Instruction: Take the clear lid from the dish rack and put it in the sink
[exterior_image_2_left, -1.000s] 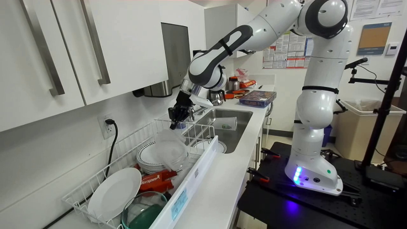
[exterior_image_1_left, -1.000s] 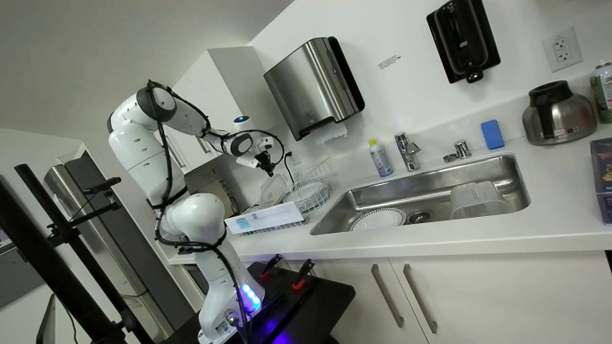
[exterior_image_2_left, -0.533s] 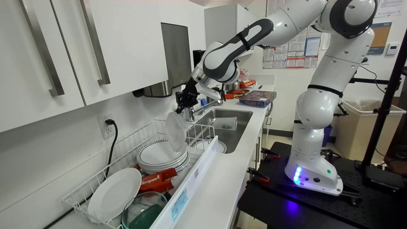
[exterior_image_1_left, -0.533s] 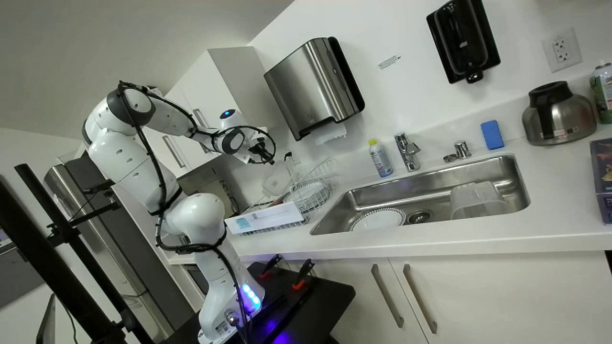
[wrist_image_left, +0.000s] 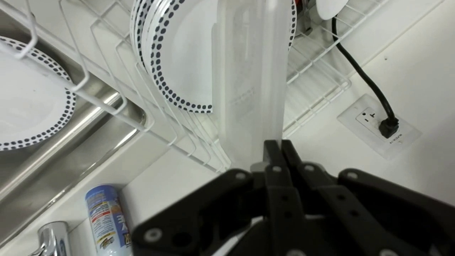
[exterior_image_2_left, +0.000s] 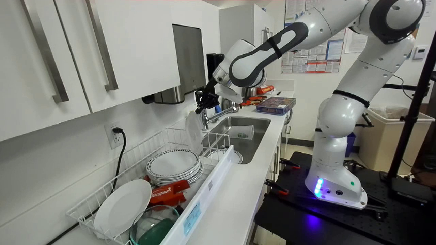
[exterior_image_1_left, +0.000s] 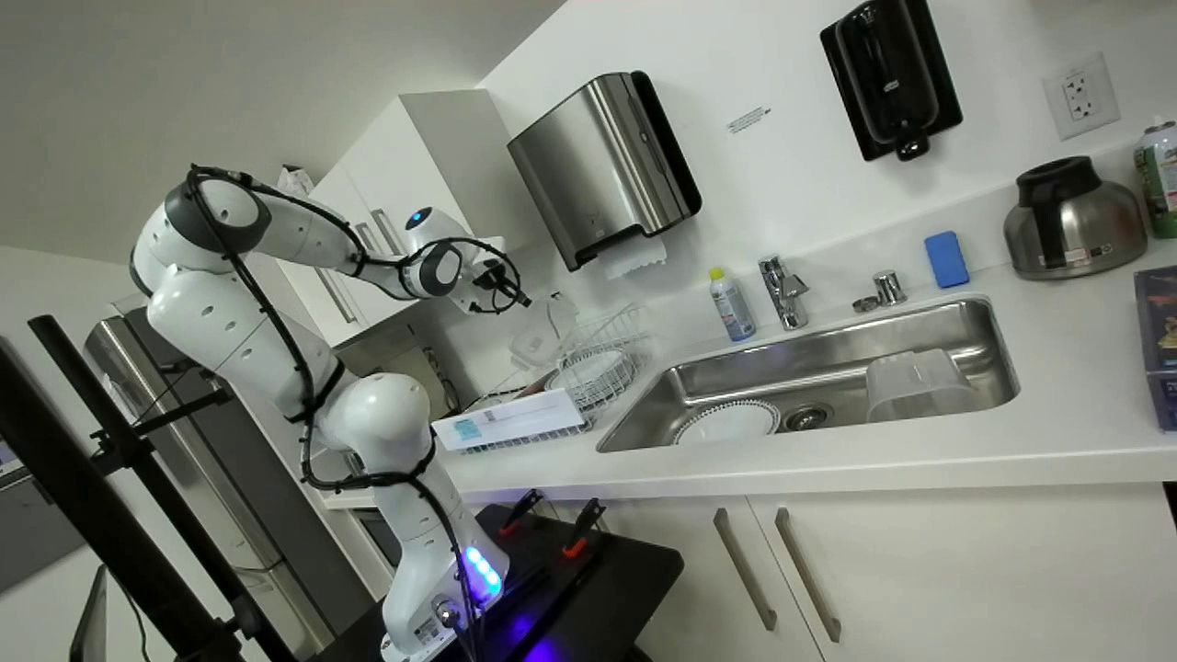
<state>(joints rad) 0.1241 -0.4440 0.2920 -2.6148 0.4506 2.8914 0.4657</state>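
Observation:
The clear lid hangs down from my gripper, whose fingertips are nearly together on its edge. The lid is roughly upright above the end of the dish rack, clear of the plate stack, in an exterior view; it is faint but visible in an exterior view too. My gripper also shows in both exterior views. The stainless-steel sink lies just beyond the rack's end; its edge shows in the wrist view.
The rack holds stacked patterned plates, a white plate, a red item and a glass bowl. The sink holds a patterned plate and a clear container. A faucet and spray bottle stand behind it.
My gripper has risen and moved towards the sink end of the rack with the lid. The lid has swung from slanting over the plates to hanging nearly upright.

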